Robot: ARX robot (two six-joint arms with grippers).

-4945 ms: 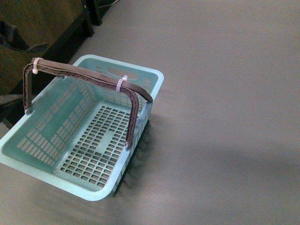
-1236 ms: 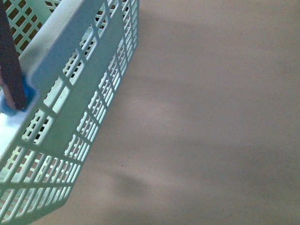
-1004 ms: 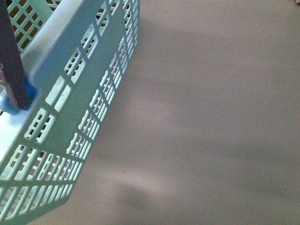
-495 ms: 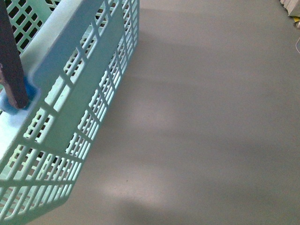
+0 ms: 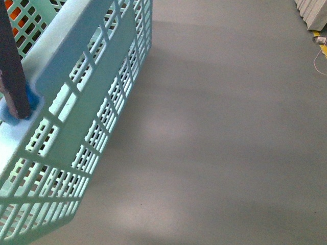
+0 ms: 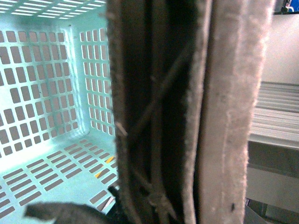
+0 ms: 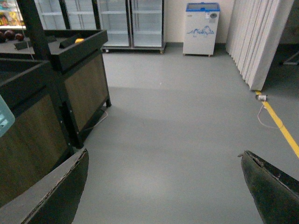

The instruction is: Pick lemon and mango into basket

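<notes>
The pale teal basket [image 5: 76,97] hangs lifted at the left of the front view, its slotted side close to the camera and its brown handle [image 5: 11,61] rising at the far left. In the left wrist view the handle [image 6: 187,112] fills the middle of the picture, gripped by my left gripper [image 6: 163,205], with the empty basket floor [image 6: 46,172] below. My right gripper [image 7: 163,158] is open and empty above bare grey floor. The lemon and the mango are out of view; a small yellow-orange fruit [image 7: 79,40] lies on a far display stand, too small to name.
Dark wooden display stands [image 7: 70,70] line one side of the right wrist view. Glass-door fridges [image 7: 126,23], a small white chest freezer [image 7: 201,21] and white slatted blinds [image 7: 254,37] stand at the far end. A yellow floor line [image 7: 280,126] runs beside the blinds.
The basket went from standing on the floor to hanging lifted close to the front camera. In the last second the view has shifted slightly; a white object and yellow line now show a little more at top right.
</notes>
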